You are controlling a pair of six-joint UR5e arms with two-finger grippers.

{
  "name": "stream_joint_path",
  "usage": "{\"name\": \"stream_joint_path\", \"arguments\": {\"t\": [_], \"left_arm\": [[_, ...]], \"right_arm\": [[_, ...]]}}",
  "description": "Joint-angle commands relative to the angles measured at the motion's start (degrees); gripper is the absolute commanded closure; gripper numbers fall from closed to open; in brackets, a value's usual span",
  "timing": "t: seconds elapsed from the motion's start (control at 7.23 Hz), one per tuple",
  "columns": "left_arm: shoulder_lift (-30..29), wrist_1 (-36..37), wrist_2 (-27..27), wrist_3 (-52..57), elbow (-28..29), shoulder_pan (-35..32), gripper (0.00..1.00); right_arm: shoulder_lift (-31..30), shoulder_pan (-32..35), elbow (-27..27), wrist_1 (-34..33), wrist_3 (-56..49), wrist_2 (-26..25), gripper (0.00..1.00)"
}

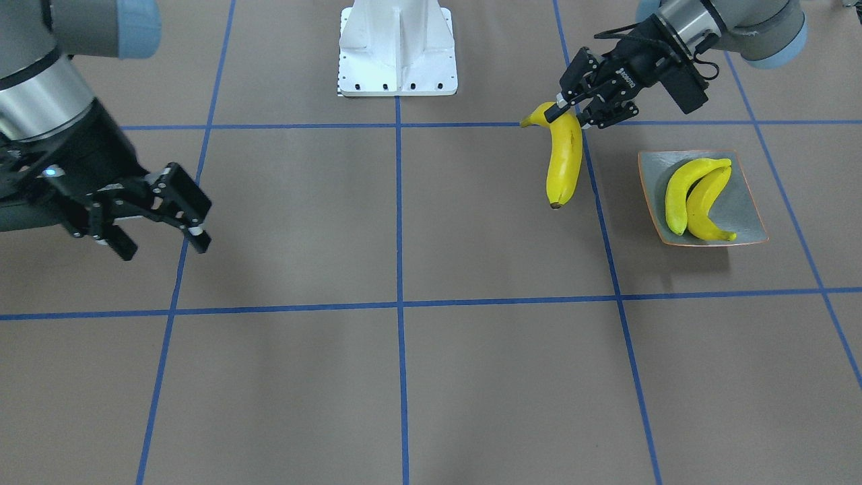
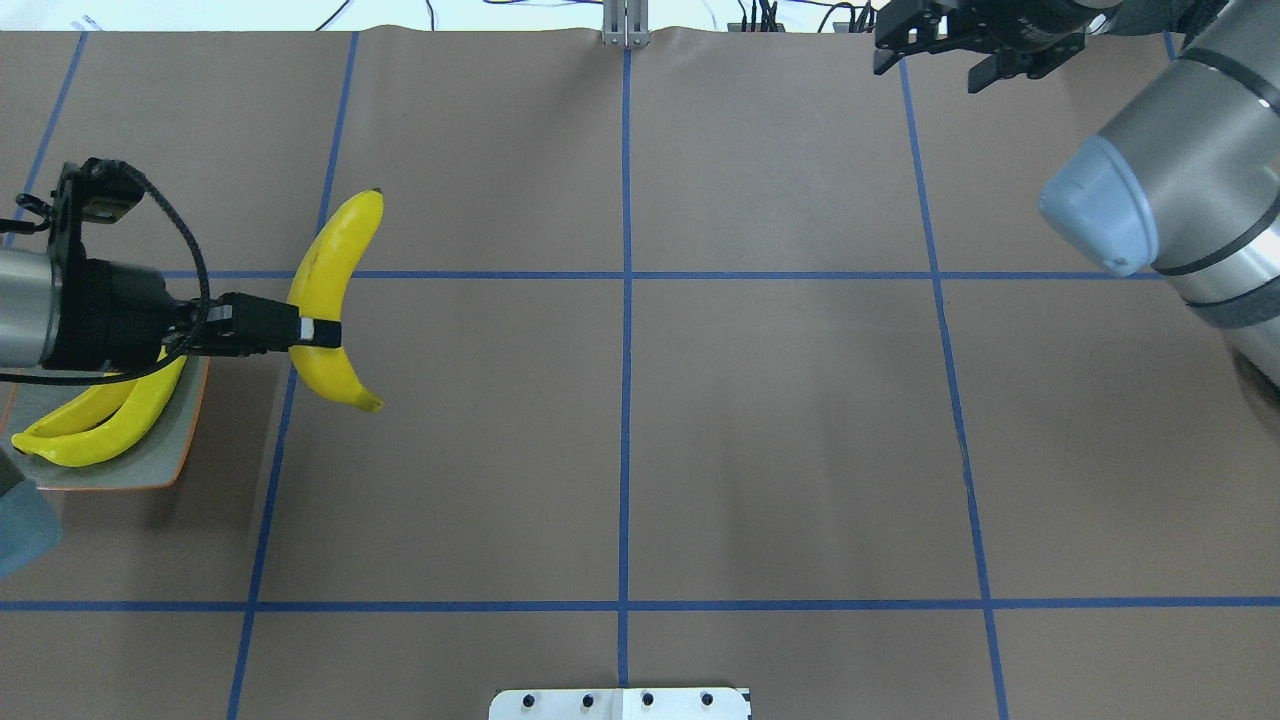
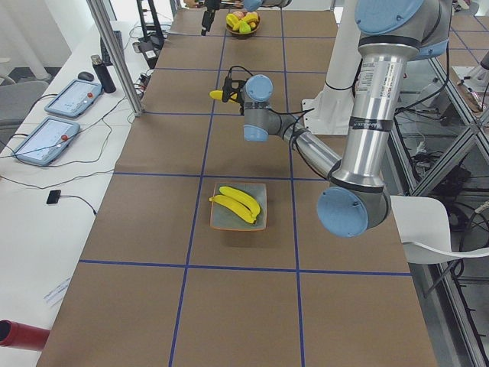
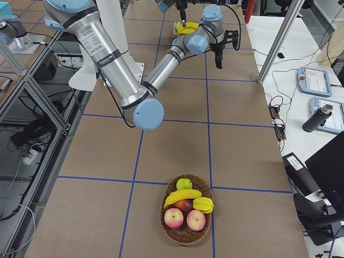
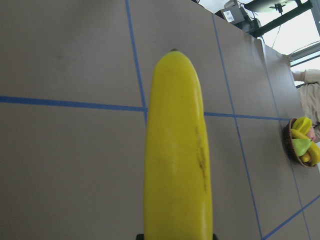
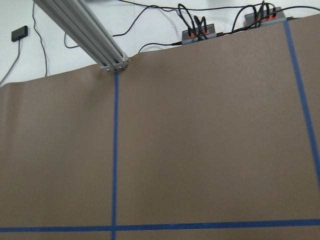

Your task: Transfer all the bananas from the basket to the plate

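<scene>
My left gripper (image 1: 571, 114) is shut on a yellow banana (image 1: 564, 162) near its stem end and holds it above the table, beside the plate. It also shows in the overhead view (image 2: 318, 332) with the banana (image 2: 325, 270) crosswise in its fingers. The banana is in the middle of the left wrist view (image 5: 177, 160). The square grey-green plate (image 1: 744, 205) holds two bananas (image 1: 680, 192) side by side. The wicker basket (image 4: 166, 220) holds one banana (image 4: 181, 196) among other fruit. My right gripper (image 1: 165, 242) is open and empty, far from both.
The basket also holds red apples (image 4: 174, 217), a green apple (image 4: 184, 184) and a yellow fruit (image 4: 203, 204). The white robot base (image 1: 397, 50) stands at the table's robot side. An aluminium post (image 6: 85, 30) rises at the far edge. Blue tape lines grid the brown table.
</scene>
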Motion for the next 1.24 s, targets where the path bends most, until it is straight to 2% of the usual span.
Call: {"name": "stream_joint_path", "arguments": {"t": [0.0, 0.28, 0.41, 0.69, 1.11], "left_arm": [[10.43, -2.11, -5.18, 9.43, 0.19, -2.99, 1.00], [12.23, -2.03, -14.22, 19.18, 4.74, -11.07, 1.00], [12.23, -1.94, -16.01, 22.97, 7.38, -13.19, 1.00], [12.23, -1.24, -15.85, 25.82, 10.21, -14.18, 1.00], [12.14, 3.84, -15.67, 25.82, 8.99, -14.01, 1.00]], "right_arm": [[-7.84, 6.73, -0.36, -0.36, -18.50, 2.16, 0.00], [-10.94, 12.00, -4.20, -0.18, -34.06, 5.23, 0.00], [-12.26, 14.46, -5.79, -0.36, -41.10, 5.24, 0.00], [-14.11, 18.86, -9.48, -0.18, -52.91, 5.85, 0.00], [-14.20, 19.06, -9.76, -0.09, -53.13, 6.12, 0.00]]}}
